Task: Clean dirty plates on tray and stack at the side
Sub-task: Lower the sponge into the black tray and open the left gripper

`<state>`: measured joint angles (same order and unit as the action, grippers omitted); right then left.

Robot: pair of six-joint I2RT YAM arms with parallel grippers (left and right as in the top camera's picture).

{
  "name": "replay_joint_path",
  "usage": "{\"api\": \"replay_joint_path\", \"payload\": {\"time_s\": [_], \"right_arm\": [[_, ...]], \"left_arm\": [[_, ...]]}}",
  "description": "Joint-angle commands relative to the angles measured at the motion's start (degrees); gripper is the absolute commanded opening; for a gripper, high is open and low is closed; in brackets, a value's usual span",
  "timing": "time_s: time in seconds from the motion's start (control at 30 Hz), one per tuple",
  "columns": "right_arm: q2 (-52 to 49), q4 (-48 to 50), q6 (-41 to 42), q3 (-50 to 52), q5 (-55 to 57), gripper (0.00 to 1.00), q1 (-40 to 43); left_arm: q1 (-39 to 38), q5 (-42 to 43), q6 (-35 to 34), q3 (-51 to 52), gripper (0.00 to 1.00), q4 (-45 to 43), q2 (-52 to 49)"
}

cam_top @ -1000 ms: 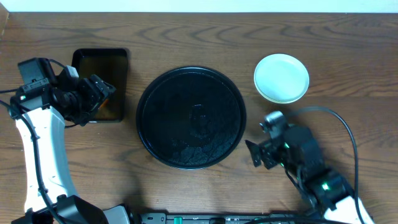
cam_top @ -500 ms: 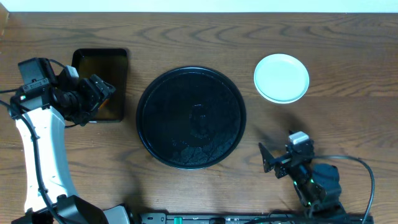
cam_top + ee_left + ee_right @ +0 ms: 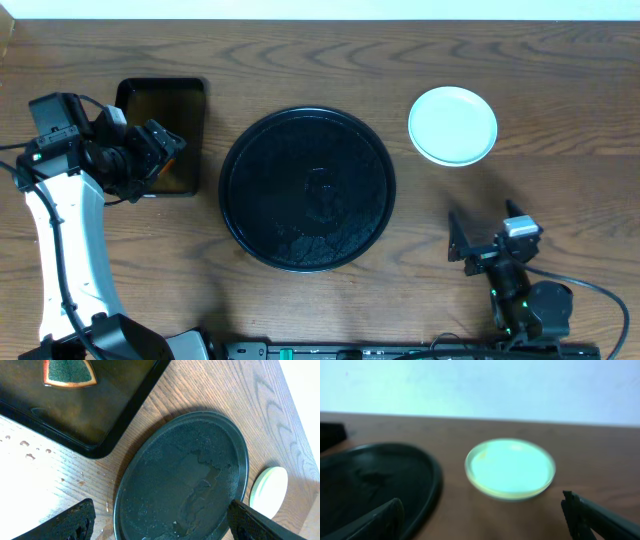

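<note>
Since the plates (image 3: 452,125) sit together on the bare surface just off the far right rim of the tray (image 3: 308,189), apart from it and with nothing left on the tray itself, I'd say the job is at its last step or already finished. From above only the pale mint top plate shows. The right wrist view is blurred, with a yellowish edge under the mint, so I can't count how many lie beneath. The top one looks clean from where I stand. The tray carries only a wet-looking film across its textured middle.

Nearest the stack, the right fingers (image 3: 486,238) hang spread wide and empty, well above the surface at the near right, well apart from the plates and pointed roughly toward them. On the other side, the left fingers (image 3: 168,152) are also spread and hold nothing, poised over the small tray (image 3: 160,100), where the sponge (image 3: 69,372) lies. A few droplets (image 3: 27,446) dot the surface beside it.

My guess is the next move calls for no grasp at all, just both arms drawing clear without nudging the stack.
</note>
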<state>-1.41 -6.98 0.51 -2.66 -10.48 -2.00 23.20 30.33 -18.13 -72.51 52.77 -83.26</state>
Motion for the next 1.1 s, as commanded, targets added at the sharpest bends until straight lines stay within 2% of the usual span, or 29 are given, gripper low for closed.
{"api": "replay_joint_path", "payload": {"time_s": [0.0,0.07,0.3,0.5,1.07], "right_arm": [[1.14,2.97,-2.75,1.14,1.25,0.99,1.68],[1.14,6.75,-2.78,2.40,1.49,0.99,2.21],[1.14,10.36,-2.97,2.36,5.07,0.99,2.80],[1.09,2.75,-2.95,2.34,7.89,0.99,2.78],[1.03,2.89,-2.91,2.34,7.63,0.99,2.82]], "left_arm": [[0.24,0.50,0.31,0.17,0.85,0.31,-0.22],[0.24,0.50,0.31,0.17,0.85,0.31,-0.22],[0.24,0.50,0.31,0.17,0.85,0.31,-0.22],[0.24,0.50,0.31,0.17,0.85,0.31,-0.22],[0.24,0.50,0.31,0.17,0.85,0.31,-0.22]]}}
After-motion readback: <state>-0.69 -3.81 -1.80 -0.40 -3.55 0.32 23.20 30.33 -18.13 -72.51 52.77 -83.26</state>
